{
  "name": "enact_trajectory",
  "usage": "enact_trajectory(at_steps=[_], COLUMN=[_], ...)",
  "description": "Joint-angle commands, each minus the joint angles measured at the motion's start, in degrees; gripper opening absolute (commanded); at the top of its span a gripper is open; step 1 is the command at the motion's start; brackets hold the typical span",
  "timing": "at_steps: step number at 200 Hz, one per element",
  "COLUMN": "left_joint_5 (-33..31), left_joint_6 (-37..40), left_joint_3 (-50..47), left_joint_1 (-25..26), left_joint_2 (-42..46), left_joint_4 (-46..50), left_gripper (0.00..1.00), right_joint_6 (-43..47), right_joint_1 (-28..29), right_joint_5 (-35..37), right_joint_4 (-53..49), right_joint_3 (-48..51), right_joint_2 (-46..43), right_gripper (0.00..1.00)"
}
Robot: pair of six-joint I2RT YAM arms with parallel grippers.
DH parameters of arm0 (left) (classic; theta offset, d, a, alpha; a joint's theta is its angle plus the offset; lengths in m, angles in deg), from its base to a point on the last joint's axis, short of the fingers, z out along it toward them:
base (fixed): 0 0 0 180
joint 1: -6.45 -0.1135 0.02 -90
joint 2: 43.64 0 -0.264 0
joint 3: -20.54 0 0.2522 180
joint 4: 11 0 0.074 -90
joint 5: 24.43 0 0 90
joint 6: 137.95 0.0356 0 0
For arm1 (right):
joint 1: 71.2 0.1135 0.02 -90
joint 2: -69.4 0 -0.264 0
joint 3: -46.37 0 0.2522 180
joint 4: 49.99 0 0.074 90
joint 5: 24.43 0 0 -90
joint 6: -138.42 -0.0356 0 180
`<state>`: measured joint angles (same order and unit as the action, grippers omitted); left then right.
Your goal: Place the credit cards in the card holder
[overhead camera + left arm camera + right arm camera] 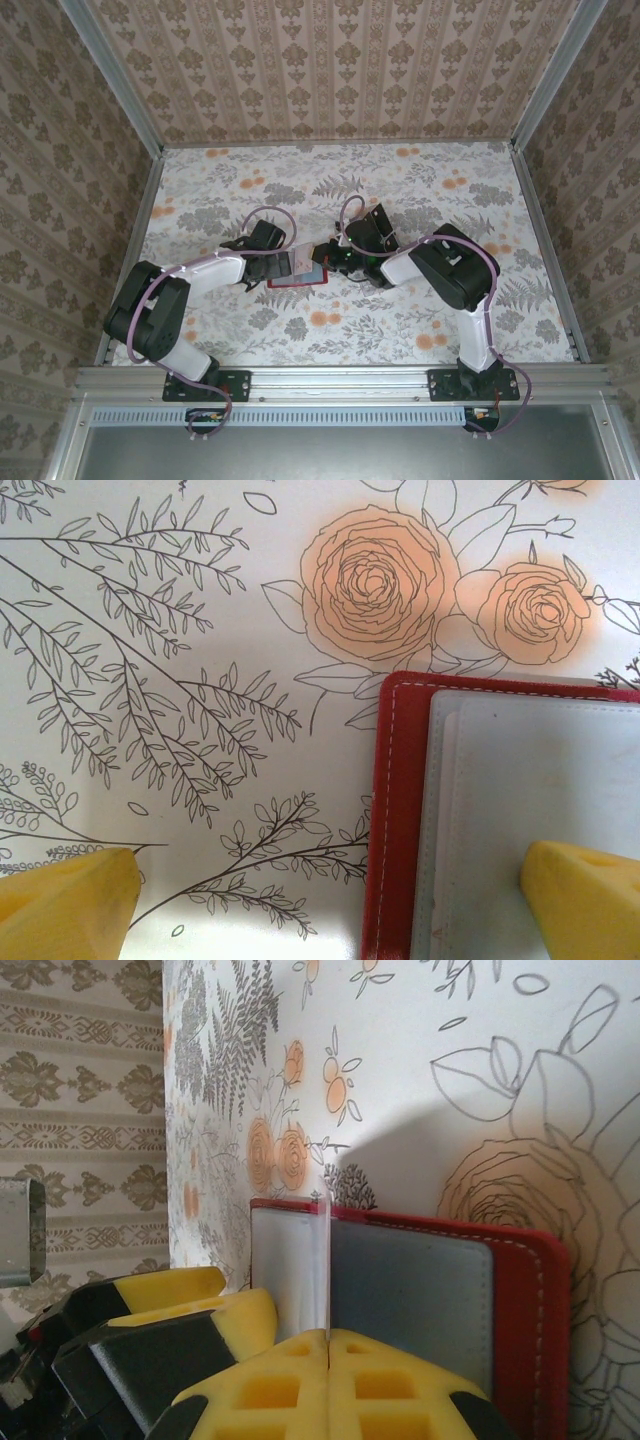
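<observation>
- The right gripper (329, 1342) is closed flat on a card (327, 1260). The card is pinched at its near end and is seen edge-on as a thin upright strip.
- The card is held face up, tilted to the table. This is judged to let its far end be fed into a pocket mouth rather than laid on top.
- The far end of the card is placed over the holder (525, 1260), on the line between the pale panel (285, 1270) and the grey pocket (410, 1300). Whether that end is already inside a slot cannot be told.
- The holder is laid open and flat on the table (400, 190), inner side up, between the two grippers.
- The left gripper (325, 905) is spread wide, and nothing is held in it.
- One finger (585, 900) of the left gripper is set over the pale panel. The other is over bare table, beside the red rim.
- Contact with the panel cannot be confirmed. The placement is judged to pin the holder so that it is not pushed along as the card is driven in.
- The faces of the pockets are seen flat and uncovered. Any cards inside them are hidden.
- Insertion of this card is judged not yet completed.
</observation>
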<state>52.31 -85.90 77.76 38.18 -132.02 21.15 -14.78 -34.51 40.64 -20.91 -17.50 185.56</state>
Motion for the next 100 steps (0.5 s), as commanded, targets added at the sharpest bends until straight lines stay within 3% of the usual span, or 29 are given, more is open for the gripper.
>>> enact_trajectory(at_steps=[1,100], left_joint_5=[-0.38,-0.37], left_joint_6=[-0.01,0.13], left_joint_3=[-2.39,-2.17], left_joint_1=[-0.79,-0.79], left_joint_2=[-1.4,-1.64], left_joint_4=[5.43,5.51], left_gripper=[1.0,1.0], right_joint_6=[-0.2,0.25], right_joint_1=[0.75,0.93], right_joint_5=[-1.5,-1.07], right_joint_4=[1.59,2.72], right_joint_3=[1.28,4.14], right_joint_2=[0.89,1.32], right_gripper=[0.0,0.0])
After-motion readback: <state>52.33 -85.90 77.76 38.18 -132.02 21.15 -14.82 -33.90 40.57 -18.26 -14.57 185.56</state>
